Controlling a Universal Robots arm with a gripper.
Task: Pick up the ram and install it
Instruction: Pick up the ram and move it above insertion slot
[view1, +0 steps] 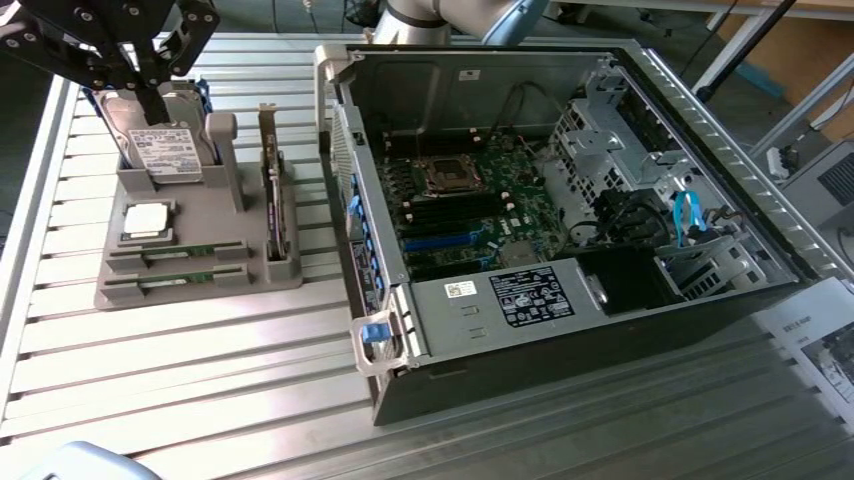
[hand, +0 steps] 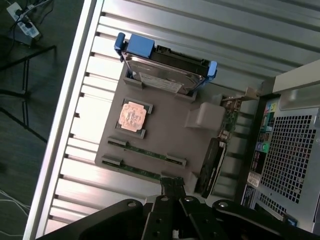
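Observation:
Two ram sticks (view1: 180, 252) (view1: 178, 280), thin green boards, lie side by side in slots at the front of a grey holder (view1: 200, 225). In the wrist view they appear as the ram pair (hand: 145, 151) (hand: 140, 171) on the holder (hand: 170, 135). My gripper (view1: 163, 98) hangs high over the holder's front end, above the ram, well clear of the hard drive. Its black fingers (hand: 172, 187) are shut together with nothing between them.
The holder also carries an upright hard drive (view1: 167, 150) (hand: 165, 70), a square processor (view1: 147, 220) (hand: 132, 115) and a dark expansion card (view1: 276, 200) (hand: 212, 165). An open computer case (view1: 534, 200) (hand: 295, 145) with its motherboard (view1: 467, 200) stands on the exterior view's right. All rest on a slatted metal table (view1: 200, 380).

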